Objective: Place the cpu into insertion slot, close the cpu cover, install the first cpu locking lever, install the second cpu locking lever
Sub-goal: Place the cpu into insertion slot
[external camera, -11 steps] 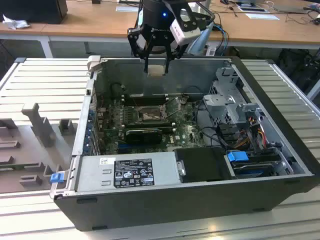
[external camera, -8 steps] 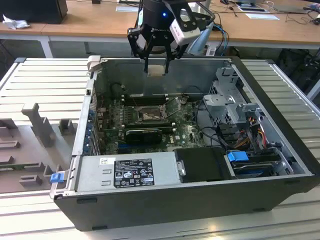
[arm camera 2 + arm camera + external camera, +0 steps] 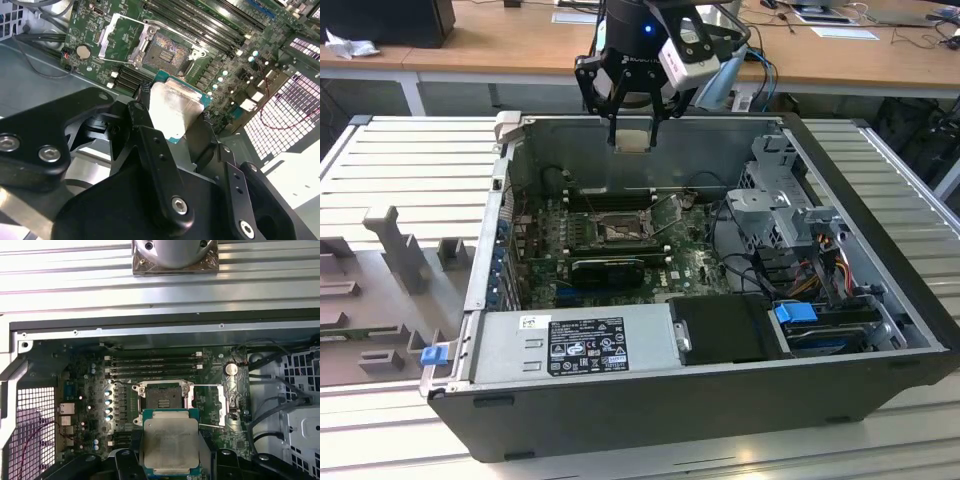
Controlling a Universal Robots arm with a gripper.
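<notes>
My gripper [image 3: 632, 136] hangs above the motherboard in the open computer case, shut on the cpu [image 3: 632, 139], a pale silvery square plate. In both wrist views the cpu [image 3: 175, 107] [image 3: 170, 445] sits flat between the black fingers [image 3: 144, 115], above the motherboard and apart from it. The insertion slot [image 3: 620, 232] [image 3: 167, 50] [image 3: 162, 397] lies bare in the middle of the green motherboard [image 3: 690, 262], its contact field exposed. The cpu cover [image 3: 120, 37] [image 3: 231, 400] stands swung open beside the slot. Thin wire locking levers [image 3: 207, 386] are raised next to it.
Long black memory slots [image 3: 610, 198] run behind the socket, and a black card [image 3: 608, 268] lies in front of it. A grey power supply [image 3: 575, 345] fills the near side. A drive cage with cables [image 3: 780, 215] is at the exterior view's right. A grey moulded tray [image 3: 380, 290] lies outside the case.
</notes>
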